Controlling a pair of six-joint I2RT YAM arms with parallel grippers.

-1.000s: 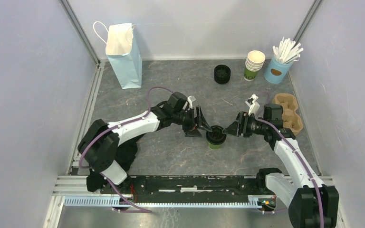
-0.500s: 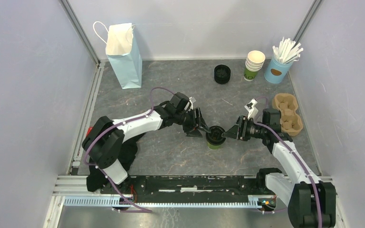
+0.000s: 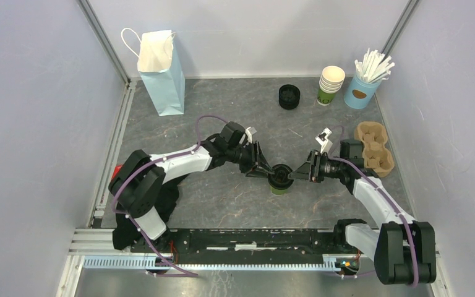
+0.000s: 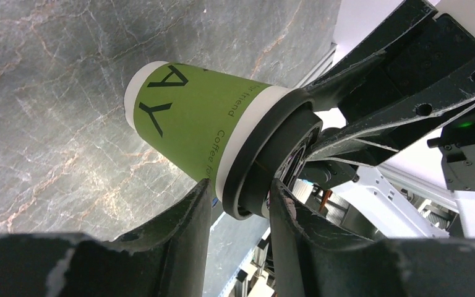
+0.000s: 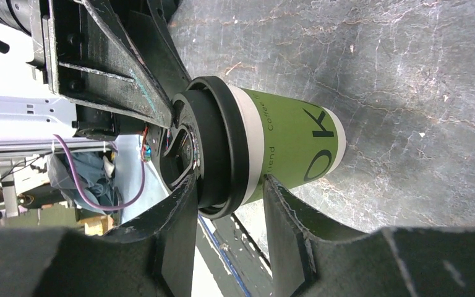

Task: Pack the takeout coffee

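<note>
The coffee cup (image 3: 280, 180) stands upright on the tabletop (image 3: 222, 204), left of the cup carrier (image 3: 374, 147) and a little nearer the arms. From above, its round black plastic lid (image 3: 280, 175) hides most of the green paper body. In the wrist views the dark lettering curves out of sight round the side.

The left end effector (image 3: 265, 170) and right end effector (image 3: 294, 173) meet the cup from opposite sides. Each has its fingers astride the lid's rim and close against it. I cannot tell whether either actually pinches.

The carrier is brown moulded pulp, and the right wrist covers its left edge. Beyond it are a blue tub (image 3: 360, 93) bristling with white sticks and a stack of lidless cups (image 3: 330, 85). Black lids (image 3: 289, 96) lie further left. A pale blue paper bag (image 3: 162, 73) stands far to the carrier's left.
</note>
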